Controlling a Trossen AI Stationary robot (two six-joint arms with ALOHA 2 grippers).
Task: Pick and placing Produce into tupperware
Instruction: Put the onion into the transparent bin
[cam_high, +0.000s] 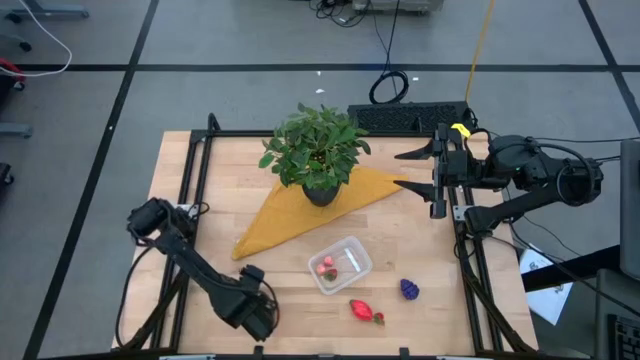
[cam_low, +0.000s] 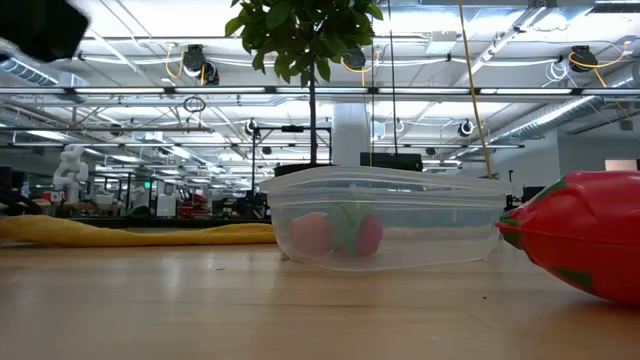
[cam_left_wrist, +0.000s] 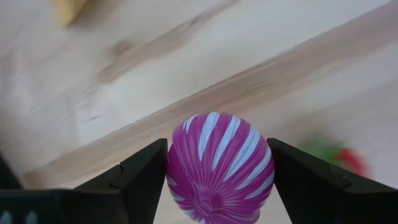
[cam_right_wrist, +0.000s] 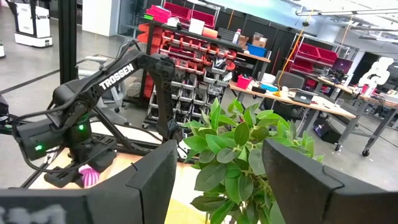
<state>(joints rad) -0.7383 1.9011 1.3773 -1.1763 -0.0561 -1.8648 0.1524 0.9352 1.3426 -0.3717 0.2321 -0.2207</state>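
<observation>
Now we carry a striped pink fruit (cam_left_wrist: 219, 167).
Our left pincer (cam_high: 262, 322) hangs low over the table (cam_high: 200, 190), clamped on it; right pincer (cam_high: 418, 171) apart, empty.

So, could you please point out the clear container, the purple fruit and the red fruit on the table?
clear container (cam_high: 358, 254): high view, its bare floor.
purple fruit (cam_high: 410, 290): high view, its middle.
red fruit (cam_high: 362, 309): high view, its red body.

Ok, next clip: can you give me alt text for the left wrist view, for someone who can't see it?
The left gripper holds a magenta ball with pale stripes between its two dark fingers, close above the light wooden table. A blurred red and green toy fruit lies on the table beyond it, and a yellow cloth corner shows at the frame's edge.
</observation>
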